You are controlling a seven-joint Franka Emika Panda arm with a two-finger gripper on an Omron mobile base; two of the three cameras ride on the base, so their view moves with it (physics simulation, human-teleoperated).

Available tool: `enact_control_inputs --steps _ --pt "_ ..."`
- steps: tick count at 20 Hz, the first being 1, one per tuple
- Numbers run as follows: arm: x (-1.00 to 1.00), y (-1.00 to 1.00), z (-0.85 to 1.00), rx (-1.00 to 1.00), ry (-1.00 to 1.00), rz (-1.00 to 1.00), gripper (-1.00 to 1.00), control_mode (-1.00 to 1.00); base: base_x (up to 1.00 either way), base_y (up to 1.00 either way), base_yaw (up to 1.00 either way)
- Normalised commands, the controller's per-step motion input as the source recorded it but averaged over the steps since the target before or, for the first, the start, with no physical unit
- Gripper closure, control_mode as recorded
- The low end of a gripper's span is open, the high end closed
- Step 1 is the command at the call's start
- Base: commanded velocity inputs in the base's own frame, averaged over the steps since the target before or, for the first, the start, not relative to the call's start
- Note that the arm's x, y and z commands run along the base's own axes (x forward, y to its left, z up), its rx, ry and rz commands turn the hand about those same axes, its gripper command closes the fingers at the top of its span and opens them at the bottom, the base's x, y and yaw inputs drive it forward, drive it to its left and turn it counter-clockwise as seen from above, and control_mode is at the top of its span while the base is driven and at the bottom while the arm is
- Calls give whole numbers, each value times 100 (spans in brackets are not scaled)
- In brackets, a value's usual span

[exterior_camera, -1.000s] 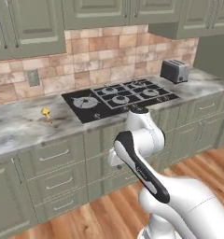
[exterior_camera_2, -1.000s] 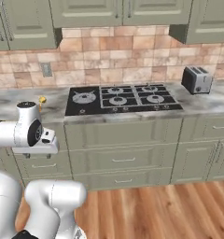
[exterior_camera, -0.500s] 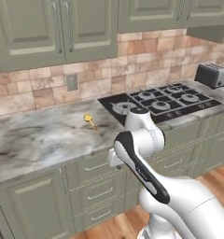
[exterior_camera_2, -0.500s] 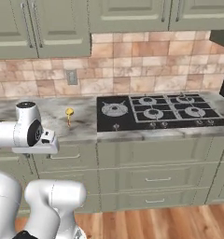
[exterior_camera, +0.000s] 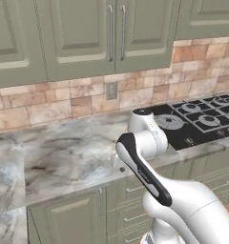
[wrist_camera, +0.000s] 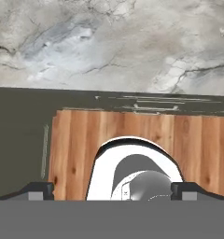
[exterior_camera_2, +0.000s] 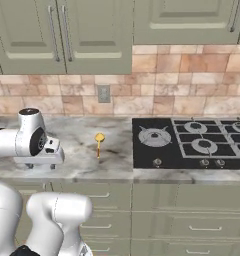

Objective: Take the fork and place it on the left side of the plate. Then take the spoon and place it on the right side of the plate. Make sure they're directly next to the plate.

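Observation:
A small orange-yellow spoon (exterior_camera_2: 98, 143) lies on the marble counter (exterior_camera_2: 77, 150), bowl toward the wall, just left of the cooktop. My gripper (exterior_camera_2: 40, 165) hangs at the counter's front edge, about a hand's width left of the spoon and apart from it, pointing down. In the hand view the gripper (wrist_camera: 113, 189) is open, its fingertips (wrist_camera: 39, 190) spread wide with nothing between them, over the counter edge, cabinet fronts and wooden floor. In the left base view my arm covers the stretch of counter left of the cooktop. The fork and the plate are out of view.
A black gas cooktop (exterior_camera_2: 192, 142) (exterior_camera: 197, 119) is set into the counter on the right. A wall outlet (exterior_camera_2: 103, 93) sits in the brick backsplash, with green upper cabinets (exterior_camera: 78, 33) above. Bare marble (exterior_camera: 54, 157) stretches left. Drawers (exterior_camera_2: 192, 220) run below.
The whole picture has shifted: the base has driven left along the counter, so the cooktop slid right and the toaster left the views. The gripper stays open.

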Motion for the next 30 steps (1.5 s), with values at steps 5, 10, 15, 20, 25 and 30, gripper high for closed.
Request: enact_control_inputs --steps 5,10,15,20,25,30 --pt "0 0 0 0 0 0 -100 100 59 10 24" --pt "0 0 0 0 0 0 -100 100 33 4 11" --pt "0 0 0 0 0 0 -100 100 0 0 0" --pt "0 0 0 0 0 0 -100 100 0 0 0" --pt "0 0 0 0 0 0 -100 100 0 0 0" --pt "0 0 0 0 0 0 -100 100 0 0 0"
